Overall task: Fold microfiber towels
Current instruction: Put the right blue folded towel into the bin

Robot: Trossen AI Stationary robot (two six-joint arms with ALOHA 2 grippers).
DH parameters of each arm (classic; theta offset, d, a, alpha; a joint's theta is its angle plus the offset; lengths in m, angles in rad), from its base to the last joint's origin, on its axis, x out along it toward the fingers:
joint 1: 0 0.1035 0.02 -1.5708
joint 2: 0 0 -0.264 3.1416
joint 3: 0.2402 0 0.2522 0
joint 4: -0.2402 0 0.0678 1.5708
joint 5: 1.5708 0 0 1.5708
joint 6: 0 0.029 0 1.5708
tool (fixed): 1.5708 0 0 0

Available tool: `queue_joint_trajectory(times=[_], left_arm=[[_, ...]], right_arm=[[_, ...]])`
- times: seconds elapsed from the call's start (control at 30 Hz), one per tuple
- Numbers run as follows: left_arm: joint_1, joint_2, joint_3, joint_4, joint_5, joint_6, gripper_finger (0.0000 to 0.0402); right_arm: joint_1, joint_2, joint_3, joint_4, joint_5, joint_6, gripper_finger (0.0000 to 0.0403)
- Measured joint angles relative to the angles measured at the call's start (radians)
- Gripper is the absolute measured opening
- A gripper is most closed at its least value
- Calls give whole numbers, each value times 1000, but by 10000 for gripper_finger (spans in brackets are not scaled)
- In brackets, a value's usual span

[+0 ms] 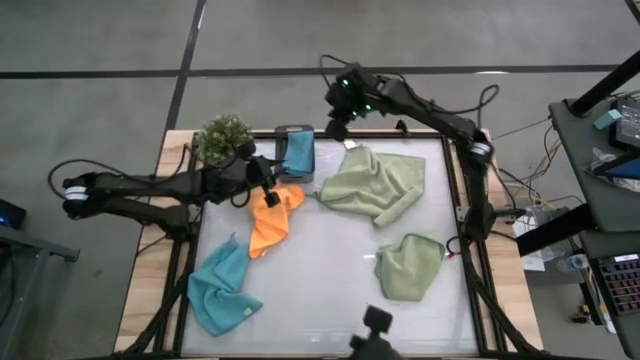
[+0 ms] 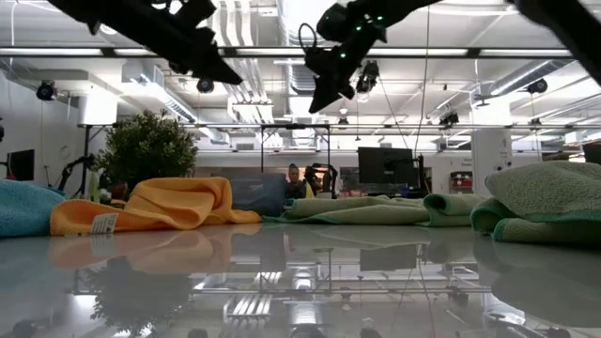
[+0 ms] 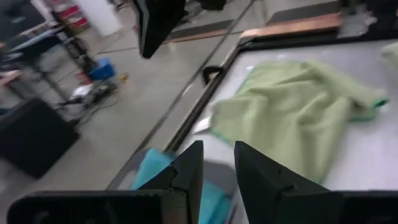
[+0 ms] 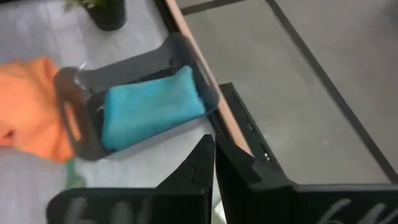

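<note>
Partly hidden, the folded blue towel (image 4: 152, 106) lies inside the dark box (image 4: 84, 127) at the table's far edge, with only its upper face exposed; in the high view the left arm covers little of the box. Beside the box, at the far left corner, stands the plant (image 1: 224, 138), whose pot is cut off in the right wrist view. The left gripper (image 1: 268, 192) hangs above the far end of the orange towel (image 1: 272, 222), just in front of the box; its fingers (image 3: 186, 171) stand slightly apart, and nothing shows between them. They do not touch the cloth. The right gripper (image 1: 336, 128) sits at the table's far edge, beside the box, with its fingers (image 4: 198, 163) pressed together and empty.

A second blue towel (image 1: 220, 288) lies crumpled near the front left corner, its edge close to the table's rim. One green towel (image 1: 378, 184) is spread loosely at the far right, and another green towel (image 1: 409, 266), bunched, lies nearer the front right. From the low view the green cloths overlap as low mounds, and the box is partly hidden behind the orange towel. The white table (image 1: 330, 290) reflects the ceiling lights.
</note>
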State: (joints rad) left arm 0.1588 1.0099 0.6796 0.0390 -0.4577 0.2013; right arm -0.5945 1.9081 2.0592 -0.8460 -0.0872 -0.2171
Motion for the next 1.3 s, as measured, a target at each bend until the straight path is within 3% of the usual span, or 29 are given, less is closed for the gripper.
queue_joint_trajectory(times=[0.1, 0.27, 0.67, 1.3], left_arm=[[6, -28, -36, 29, -53, 16, 77], [21, -67, -73, 52, -59, 50, 77], [39, -143, -114, 59, -61, 94, 77], [39, -140, -115, 59, -61, 95, 77]], right_arm=[[-14, 94, 142, -49, -3, -2, 9], [-21, 229, 299, -70, -49, -2, 9], [-12, 333, 255, 109, -81, 33, 9], [17, 484, 244, 133, -75, -36, 9]])
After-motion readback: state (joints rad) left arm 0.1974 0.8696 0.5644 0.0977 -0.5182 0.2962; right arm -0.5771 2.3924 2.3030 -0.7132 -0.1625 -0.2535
